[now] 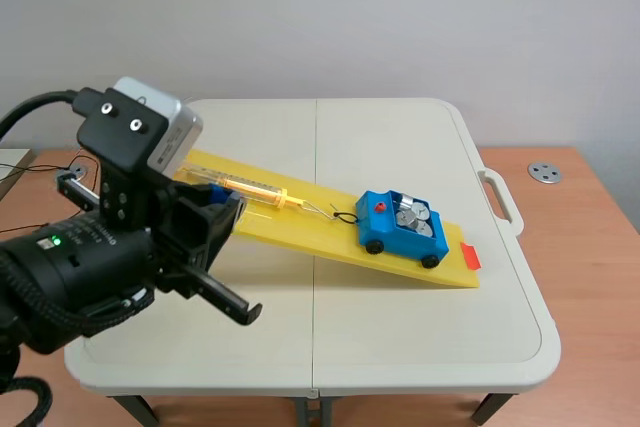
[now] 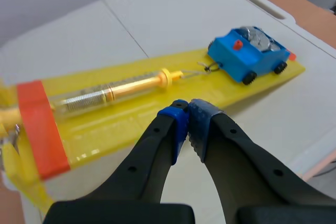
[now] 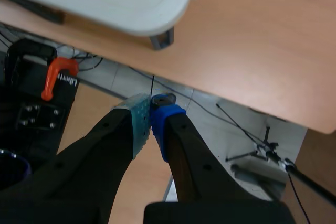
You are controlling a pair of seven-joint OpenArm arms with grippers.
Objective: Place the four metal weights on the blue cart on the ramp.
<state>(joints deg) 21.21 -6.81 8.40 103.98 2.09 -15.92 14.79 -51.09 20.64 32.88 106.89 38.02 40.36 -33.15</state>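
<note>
Blue cart (image 1: pixel 392 238), black-wheeled, silvery round metal weights (image 1: pixel 412 215) in its open top.

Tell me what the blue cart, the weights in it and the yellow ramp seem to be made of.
Blue cart: probably moulded plastic, judging by its uniform saturated colour and soft sheen.
Weights: metal, seen as silver-grey discs with bright glints.
Yellow ramp: likely a smooth, glossy plastic board, with an even colour and light reflecting off its flat surface.
</note>
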